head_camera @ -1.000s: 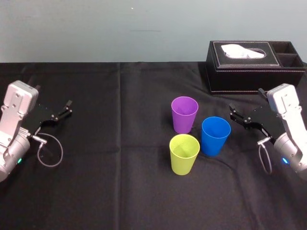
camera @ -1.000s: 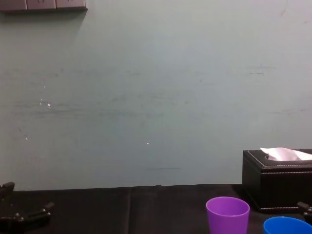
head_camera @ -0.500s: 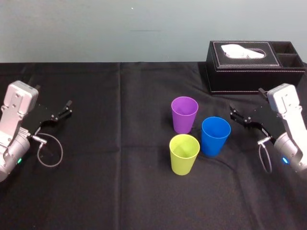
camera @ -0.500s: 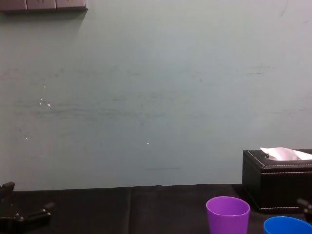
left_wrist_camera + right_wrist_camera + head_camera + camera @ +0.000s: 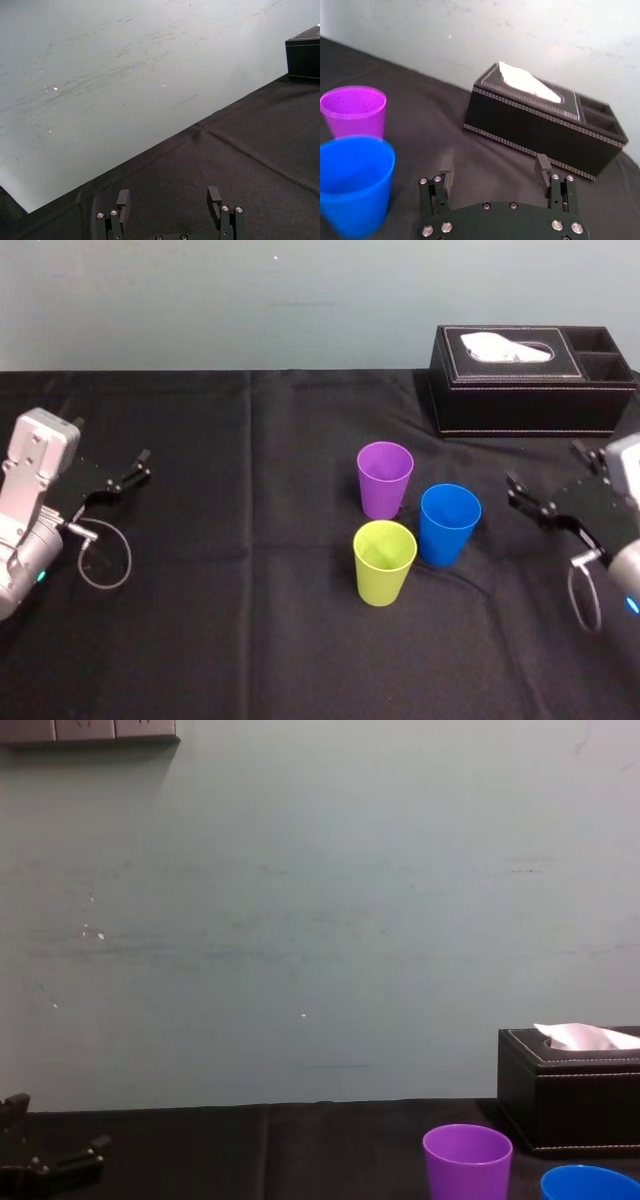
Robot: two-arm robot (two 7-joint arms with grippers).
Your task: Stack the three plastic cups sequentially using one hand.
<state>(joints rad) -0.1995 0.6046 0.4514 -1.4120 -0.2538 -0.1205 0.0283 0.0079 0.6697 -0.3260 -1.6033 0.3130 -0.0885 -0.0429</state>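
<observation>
The left gripper (image 5: 128,476) hangs low over the black tablecloth (image 5: 250,620) at about 9 o'clock from the cups and well apart from them. Its fingers (image 5: 122,199) are spread, with cloth showing between them. Near the table's middle the three cups stand upright, mouths up, in a tight triangle. The purple cup (image 5: 385,480) is at 12 o'clock, the yellow-green cup (image 5: 384,562) at 7 o'clock and the blue cup (image 5: 449,525) at 4 o'clock. Whether they touch cannot be told. The right gripper (image 5: 530,506) is near the blue cup at its 3 o'clock, its fingers (image 5: 542,170) spread and apart from the cup. The black tissue box (image 5: 530,390) sits at 1 o'clock from the cups.
</observation>
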